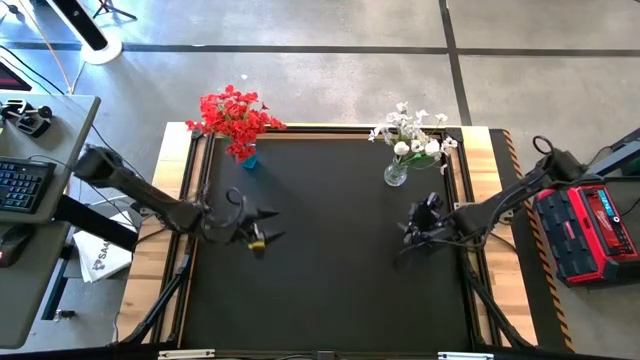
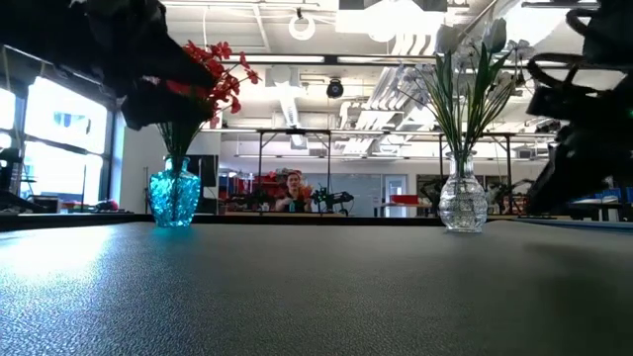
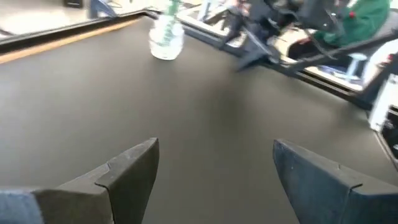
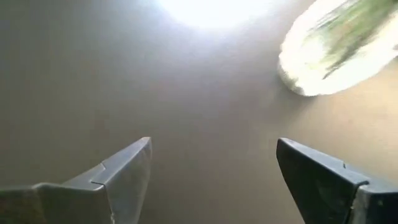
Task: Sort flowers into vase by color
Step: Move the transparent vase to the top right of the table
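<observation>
Light, thin-stemmed red flowers [image 1: 236,118] and white flowers [image 1: 412,135], best pinched low on stems; left gripper [image 1: 268,228] and right gripper [image 1: 407,232] fingers wide apart, empty.

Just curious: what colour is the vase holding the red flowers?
Turquoise blue glass vase, clearest in the low view.

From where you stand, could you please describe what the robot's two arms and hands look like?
Both arms are dark, slender and jointed, with black cables looping along them. The left hand carries a small yellow marking on one of its fingers. Each hand, the right hand included, ends in two flat, dark grey, wedge-shaped fingers.
</observation>
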Available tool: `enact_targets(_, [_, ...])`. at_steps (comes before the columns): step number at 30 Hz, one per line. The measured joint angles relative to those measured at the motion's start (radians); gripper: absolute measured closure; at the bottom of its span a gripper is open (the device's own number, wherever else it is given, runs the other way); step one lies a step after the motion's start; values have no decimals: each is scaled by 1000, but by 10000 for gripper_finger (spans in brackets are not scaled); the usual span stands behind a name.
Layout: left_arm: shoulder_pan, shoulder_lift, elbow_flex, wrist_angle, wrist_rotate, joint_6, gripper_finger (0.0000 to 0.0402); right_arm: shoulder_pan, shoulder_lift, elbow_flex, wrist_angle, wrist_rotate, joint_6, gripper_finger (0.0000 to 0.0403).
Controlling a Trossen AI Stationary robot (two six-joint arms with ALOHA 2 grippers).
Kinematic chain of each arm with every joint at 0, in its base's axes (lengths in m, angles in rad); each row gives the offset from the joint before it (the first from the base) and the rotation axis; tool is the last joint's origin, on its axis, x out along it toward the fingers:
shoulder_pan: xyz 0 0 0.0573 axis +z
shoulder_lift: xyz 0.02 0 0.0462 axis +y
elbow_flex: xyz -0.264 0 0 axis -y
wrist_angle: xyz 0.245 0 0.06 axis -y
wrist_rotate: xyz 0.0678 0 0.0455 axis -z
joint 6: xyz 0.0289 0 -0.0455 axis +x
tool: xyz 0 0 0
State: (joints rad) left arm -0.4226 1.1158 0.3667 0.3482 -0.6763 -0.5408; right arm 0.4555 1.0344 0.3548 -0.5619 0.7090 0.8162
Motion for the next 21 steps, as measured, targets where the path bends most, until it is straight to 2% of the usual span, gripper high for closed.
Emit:
enact_targets(5, [-40, 192, 0, 199, -2, -4, 102, -52, -120, -77, 93, 252, -13, 104])
enact_targets(8, [-37, 290, 4, 275, -2, -4, 102, -92, -183, -78, 106, 341, -15, 110])
enact_targets(14, [-6, 418, 78, 285, 39, 51, 102, -237, -251, -78, 168, 324, -74, 122])
enact_targets(21, [28, 490, 160, 285, 128, 167, 102, -440, -252, -78, 350, 205, -240, 123])
